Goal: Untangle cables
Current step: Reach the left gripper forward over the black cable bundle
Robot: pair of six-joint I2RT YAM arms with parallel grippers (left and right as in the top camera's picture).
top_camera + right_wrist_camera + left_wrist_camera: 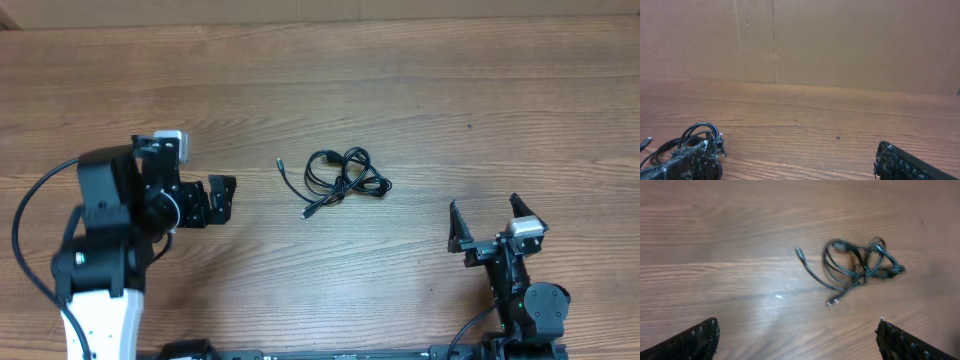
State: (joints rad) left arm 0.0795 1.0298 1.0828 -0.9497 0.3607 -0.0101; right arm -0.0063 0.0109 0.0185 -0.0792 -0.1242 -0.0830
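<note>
We are aiming the wide left gripper (224, 199) toward three o'clock at the tangled cables (345, 175). The right gripper (487, 216) is gaping wide between three and four o'clock.

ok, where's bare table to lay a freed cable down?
Free: the far strip of table beyond the cables; the stretch between cables and right hand; the near middle between both hands. Crowded: only around the cables at centre, left hand nearest.
</note>
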